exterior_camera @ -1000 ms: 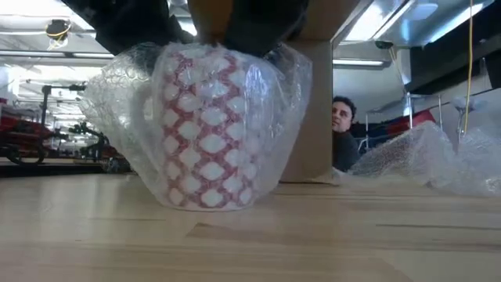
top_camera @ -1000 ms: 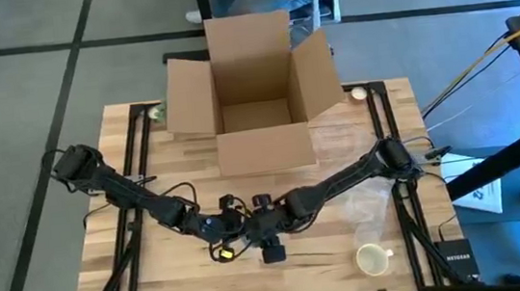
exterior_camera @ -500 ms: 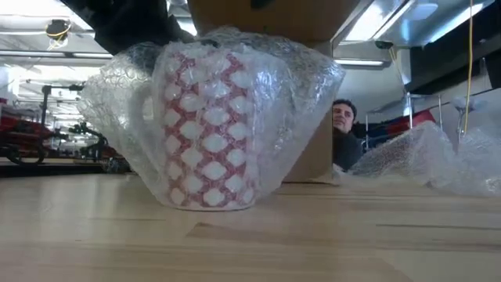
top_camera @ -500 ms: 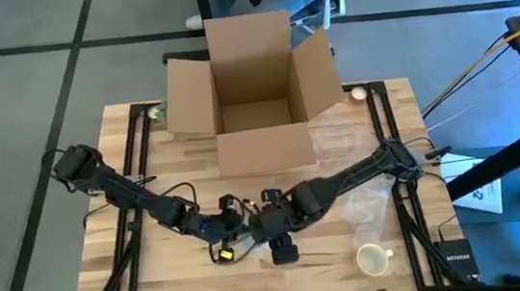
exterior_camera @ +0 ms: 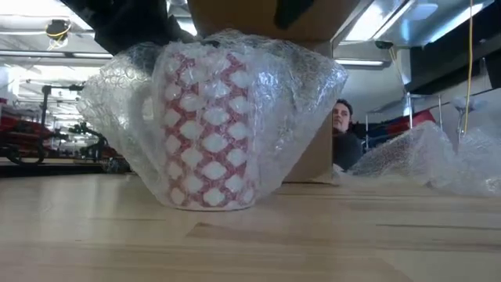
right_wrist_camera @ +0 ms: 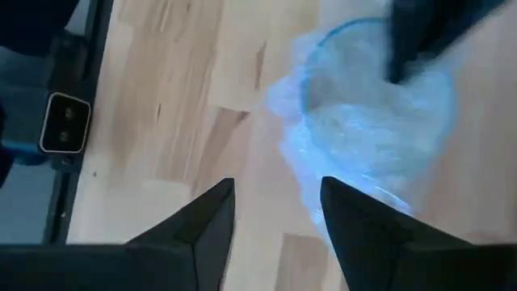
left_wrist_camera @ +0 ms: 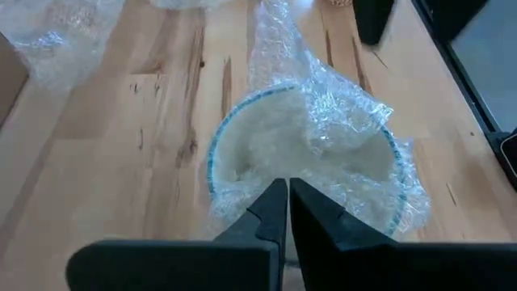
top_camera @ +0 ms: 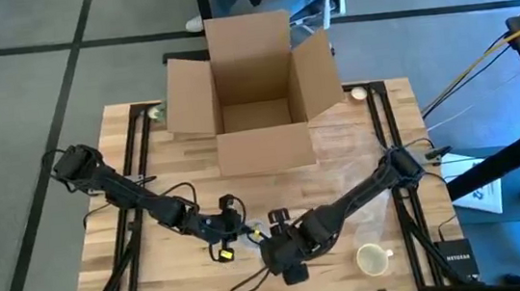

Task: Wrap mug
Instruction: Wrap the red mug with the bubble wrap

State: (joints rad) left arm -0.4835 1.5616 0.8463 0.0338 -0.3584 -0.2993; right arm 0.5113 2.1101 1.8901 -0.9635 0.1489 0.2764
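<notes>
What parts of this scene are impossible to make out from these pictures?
- Low view: the mug and its bubble wrap hide the table behind; both arms are cut off at the top edge.
- High view: the arms cover that mug almost entirely.
- Right wrist view: the picture is blurred, so the mug's pattern is lost.
- High view: the box's floor is in shadow; the person behind it is cut off.

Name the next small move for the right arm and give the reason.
Probably bring the open right gripper back over the mug and tuck the bubble wrap down. The wrap flares loose on that side, while the left gripper is pinched shut on the wrap at the rim, so the mug looks held.
</notes>
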